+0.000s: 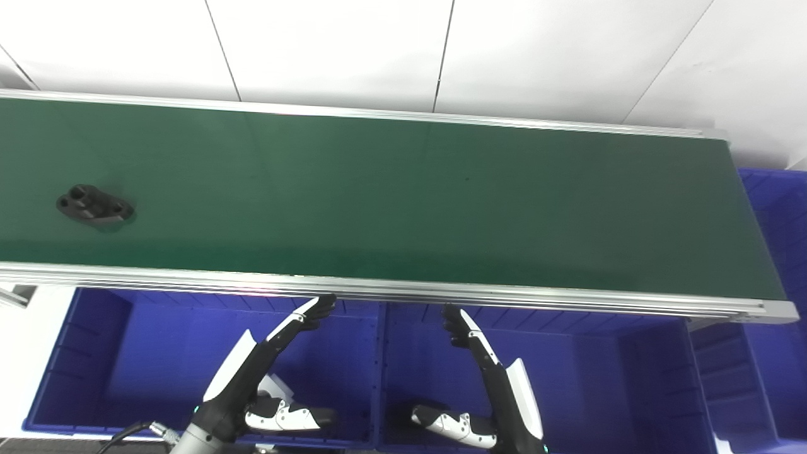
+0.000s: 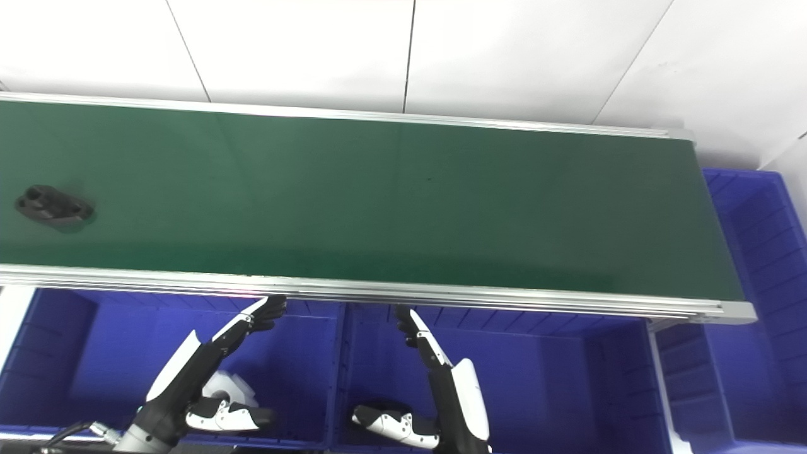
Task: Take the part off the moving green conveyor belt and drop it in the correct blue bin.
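Observation:
A black part (image 1: pixel 94 205) with round holes lies on the green conveyor belt (image 1: pixel 403 202) at the far left; it also shows in the right eye view (image 2: pixel 54 206). My left hand (image 1: pixel 265 372) is open and empty, fingers stretched out, above the left blue bin (image 1: pixel 82 353), below the belt's near rail. My right hand (image 1: pixel 485 378) is open and empty above the middle blue bin (image 1: pixel 599 378). Both hands are well to the right of the part and nearer than it.
A white object (image 2: pixel 227 384) lies in the left bin under my left hand. A third blue bin (image 1: pixel 778 252) stands past the belt's right end. An aluminium rail (image 1: pixel 403 290) edges the belt's near side. A white wall stands behind.

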Controlling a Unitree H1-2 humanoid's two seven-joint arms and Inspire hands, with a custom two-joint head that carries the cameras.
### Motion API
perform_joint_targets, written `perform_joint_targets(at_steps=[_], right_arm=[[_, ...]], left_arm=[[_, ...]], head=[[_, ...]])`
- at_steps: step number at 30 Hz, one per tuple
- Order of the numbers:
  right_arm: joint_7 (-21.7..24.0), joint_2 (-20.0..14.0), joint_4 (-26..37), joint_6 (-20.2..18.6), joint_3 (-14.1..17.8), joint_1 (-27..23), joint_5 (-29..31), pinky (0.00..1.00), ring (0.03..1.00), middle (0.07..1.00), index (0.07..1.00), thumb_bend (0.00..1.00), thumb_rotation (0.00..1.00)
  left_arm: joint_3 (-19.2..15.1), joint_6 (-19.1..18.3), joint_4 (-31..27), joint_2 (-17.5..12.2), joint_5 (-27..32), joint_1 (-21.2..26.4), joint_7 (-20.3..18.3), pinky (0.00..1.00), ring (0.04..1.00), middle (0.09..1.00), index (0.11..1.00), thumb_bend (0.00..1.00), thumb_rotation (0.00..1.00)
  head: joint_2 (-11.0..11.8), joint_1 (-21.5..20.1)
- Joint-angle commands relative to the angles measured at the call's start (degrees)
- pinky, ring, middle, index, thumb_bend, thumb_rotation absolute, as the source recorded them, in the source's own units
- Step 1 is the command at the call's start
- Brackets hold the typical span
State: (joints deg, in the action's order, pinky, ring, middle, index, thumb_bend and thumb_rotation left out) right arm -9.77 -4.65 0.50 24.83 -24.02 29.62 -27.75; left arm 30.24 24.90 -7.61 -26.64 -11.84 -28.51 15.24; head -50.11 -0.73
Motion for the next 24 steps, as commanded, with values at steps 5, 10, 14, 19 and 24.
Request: perform_joint_targets(at_steps=[5, 10, 14, 19, 24], right_arm=[[-1.86, -2.63, -0.27, 2.09, -1.09, -0.18, 3.45, 0.80, 0.856, 0.894, 0.921, 0.80, 0.63], [-7.34, -5.54, -2.96, 2.09, -4.30, -1.86, 3.24, 0.79, 0.855, 0.892, 0.926, 0.80, 0.66], [-9.43, -6.77, -4.53, 2.09, -6.07, -2.72, 3.51, 0.81, 0.867, 0.902, 0.943, 0.81, 0.69], [-9.72, -7.37, -5.07, 2.08, -6.50, -3.01, 3.62, 0.82, 0.876, 0.901, 0.942, 0.82, 0.70], [-10.32, -7.55, -6.02, 2.06, -6.83, -3.40, 3.54, 0.80, 0.864, 0.891, 0.936, 0.83, 0.69]], left_arm=[[1.77, 2.02, 0.60, 1.26, -3.33, 0.37, 2.99, 0.82, 0.869, 0.890, 0.892, 0.76, 0.62], [3.00, 2.02, 2.19, 1.99, -2.26, 0.36, 2.51, 0.78, 0.848, 0.885, 0.881, 0.80, 0.58], [4.11, 2.02, 3.52, 1.91, -1.88, 0.91, 3.36, 0.74, 0.826, 0.866, 0.859, 0.81, 0.51], [6.36, 2.03, 4.72, 1.60, -2.41, 2.23, 5.97, 0.71, 0.809, 0.848, 0.838, 0.79, 0.47], [9.00, 2.03, 6.30, 0.96, -2.43, 3.70, 9.22, 0.69, 0.792, 0.831, 0.817, 0.78, 0.45]], head=[[5.07, 11.43], [9.83, 15.48], [12.70, 16.89], [14.64, 17.56], [16.76, 18.31]])
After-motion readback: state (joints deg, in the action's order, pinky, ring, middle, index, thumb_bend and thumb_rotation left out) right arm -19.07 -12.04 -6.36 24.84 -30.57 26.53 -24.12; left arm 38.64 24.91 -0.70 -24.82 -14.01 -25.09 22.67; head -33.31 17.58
